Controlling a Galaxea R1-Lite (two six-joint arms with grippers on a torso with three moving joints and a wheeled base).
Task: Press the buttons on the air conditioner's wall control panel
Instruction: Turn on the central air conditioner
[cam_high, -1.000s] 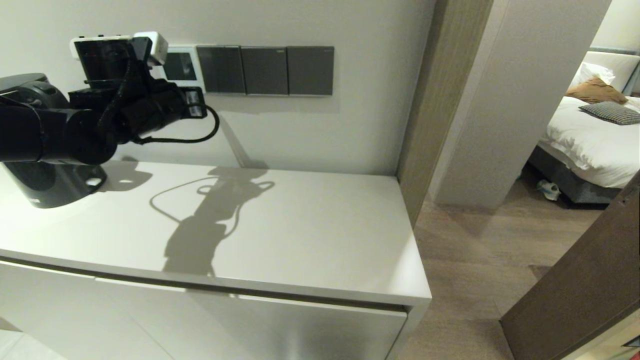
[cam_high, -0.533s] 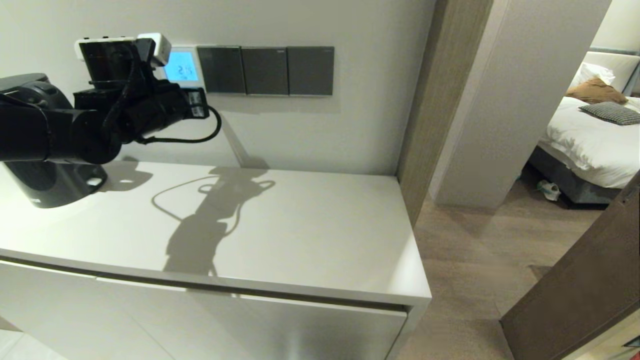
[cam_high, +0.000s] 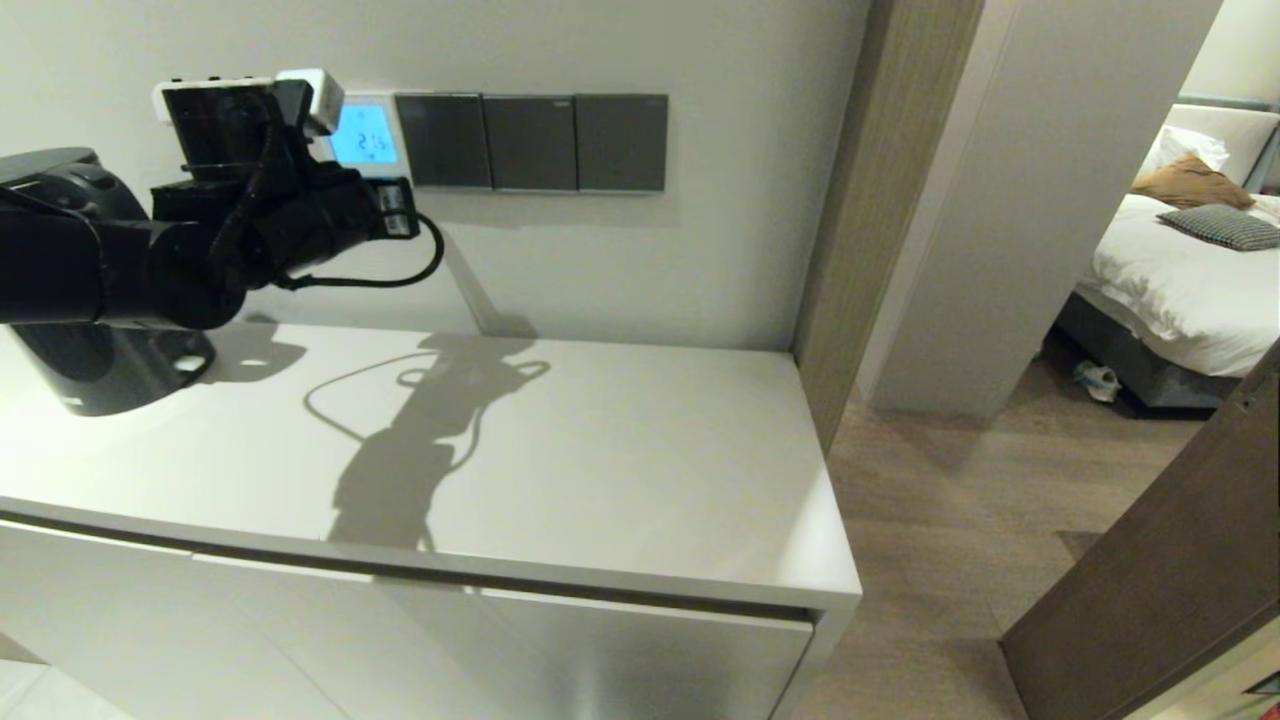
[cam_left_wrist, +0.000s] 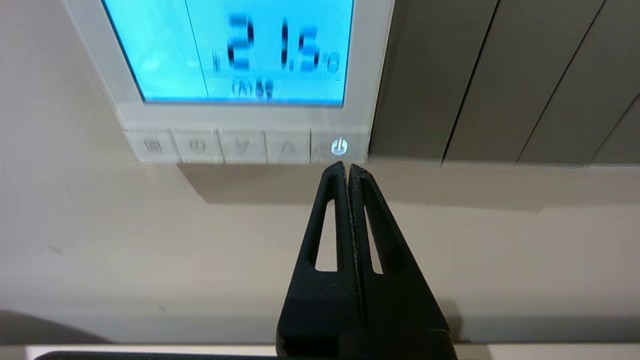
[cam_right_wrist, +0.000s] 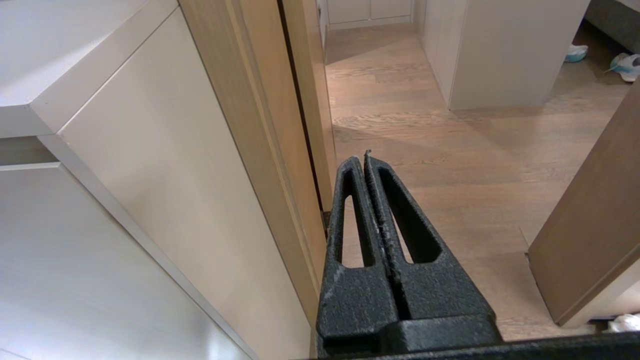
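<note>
The thermostat screen, dark a second ago, now glows blue, and the left arm has crept a little nearer the wall. The left claw, fingers pressed together with nothing between them, points at the lit power button at the end of the control panel's button row, just short of it. Three dark switch plates sit beside the panel above the table. The right claw, also closed, hangs low by the cabinet side.
</note>
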